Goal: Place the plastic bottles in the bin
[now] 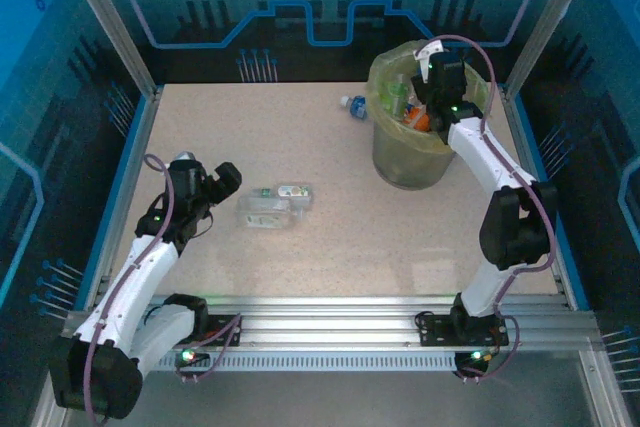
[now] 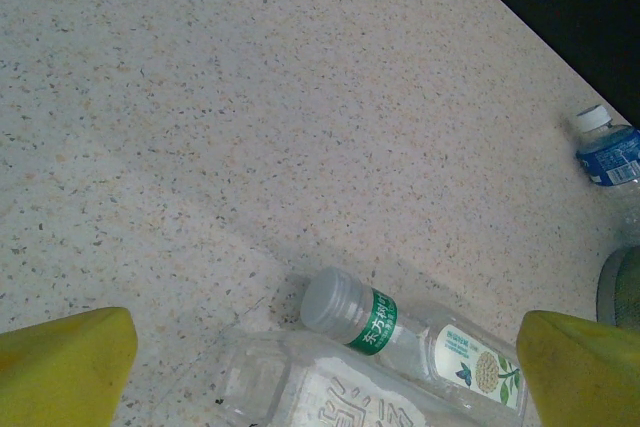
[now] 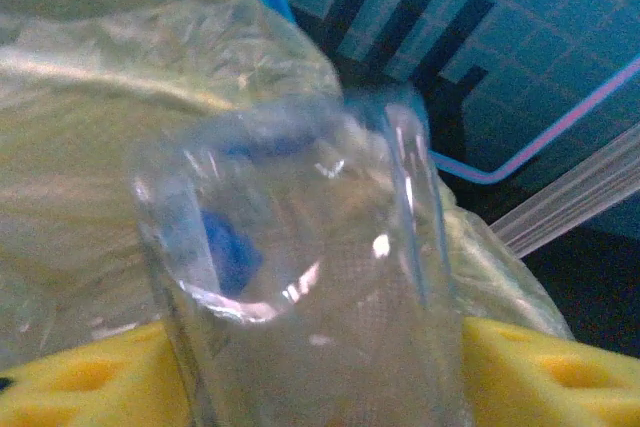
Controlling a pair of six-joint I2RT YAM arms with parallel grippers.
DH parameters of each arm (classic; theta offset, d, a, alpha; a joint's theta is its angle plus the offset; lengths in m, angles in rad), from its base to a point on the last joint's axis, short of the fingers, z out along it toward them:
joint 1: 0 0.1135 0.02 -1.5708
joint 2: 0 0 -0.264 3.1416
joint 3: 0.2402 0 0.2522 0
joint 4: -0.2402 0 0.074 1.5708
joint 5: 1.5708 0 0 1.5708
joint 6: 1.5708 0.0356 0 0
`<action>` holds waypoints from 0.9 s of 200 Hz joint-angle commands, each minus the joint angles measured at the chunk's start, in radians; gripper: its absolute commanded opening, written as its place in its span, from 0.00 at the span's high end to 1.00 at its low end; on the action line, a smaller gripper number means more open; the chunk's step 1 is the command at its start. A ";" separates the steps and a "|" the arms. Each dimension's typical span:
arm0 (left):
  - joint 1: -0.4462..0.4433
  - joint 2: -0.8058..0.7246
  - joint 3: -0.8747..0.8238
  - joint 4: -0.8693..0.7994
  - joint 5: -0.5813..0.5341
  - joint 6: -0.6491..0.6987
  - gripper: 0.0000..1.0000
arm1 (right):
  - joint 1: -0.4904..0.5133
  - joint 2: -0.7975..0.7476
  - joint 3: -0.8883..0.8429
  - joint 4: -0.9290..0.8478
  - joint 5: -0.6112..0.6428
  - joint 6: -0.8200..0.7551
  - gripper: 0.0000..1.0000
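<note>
Two clear plastic bottles (image 1: 265, 212) (image 1: 293, 193) lie side by side mid-table, just right of my open left gripper (image 1: 225, 179). In the left wrist view the green-banded bottle (image 2: 420, 337) and an embossed clear bottle (image 2: 330, 397) lie between and ahead of the left gripper (image 2: 325, 367). A blue-labelled bottle (image 1: 352, 105) (image 2: 608, 152) lies left of the bin (image 1: 400, 157). My right gripper (image 1: 432, 82) hangs over the bin. Its jaws stand apart with a blurred clear bottle (image 3: 300, 277) between the right gripper's (image 3: 320, 367) pads. Several bottles (image 1: 415, 117) sit inside the bin.
The bin's yellow-green bag (image 3: 120, 97) folds over its rim below the right wrist. Blue-edged rails (image 1: 125, 177) and dark and blue patterned panels enclose the table on three sides. Speckled tabletop (image 1: 350, 237) stretches between the bottles and the arm bases.
</note>
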 commanded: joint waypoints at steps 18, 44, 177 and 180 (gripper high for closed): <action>0.013 -0.012 0.023 -0.023 -0.005 0.007 0.01 | -0.004 -0.054 0.056 -0.133 -0.045 0.073 0.03; 0.013 -0.009 0.029 -0.016 0.002 0.011 0.01 | 0.007 -0.093 0.067 -0.171 -0.052 0.099 0.00; 0.013 0.011 0.119 -0.142 0.035 -0.027 0.01 | 0.155 -0.261 0.240 -0.539 -0.158 0.258 0.00; 0.013 0.011 0.118 -0.145 0.036 -0.028 0.01 | 0.163 -0.265 0.240 -0.546 -0.158 0.261 0.00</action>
